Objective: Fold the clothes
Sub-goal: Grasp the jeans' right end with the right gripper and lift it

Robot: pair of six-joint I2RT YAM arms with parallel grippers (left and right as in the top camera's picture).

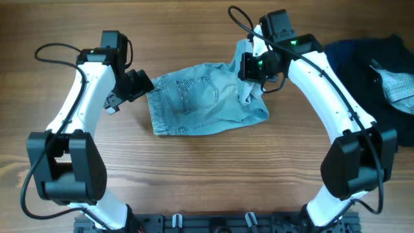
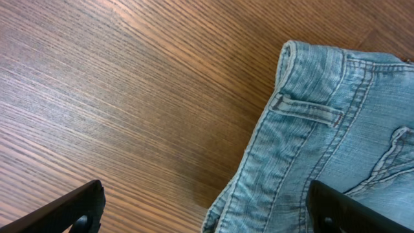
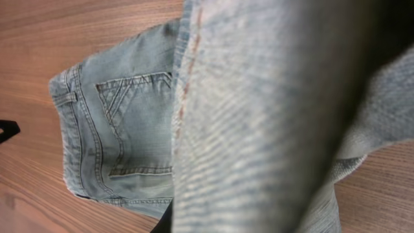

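Observation:
Light blue denim shorts lie on the wooden table, back pocket up, waistband to the left. My right gripper is shut on the shorts' right leg and holds that fabric lifted above the rest; in the right wrist view the raised denim covers the middle and much of the right of the frame and hides the fingers. My left gripper is open at the waistband's left edge. In the left wrist view its fingers straddle the waistband corner, one over bare wood, one over denim.
A pile of dark navy clothing with a grey patterned piece lies at the right edge of the table. Black cables run from both arms near the back. A rail lies along the front edge.

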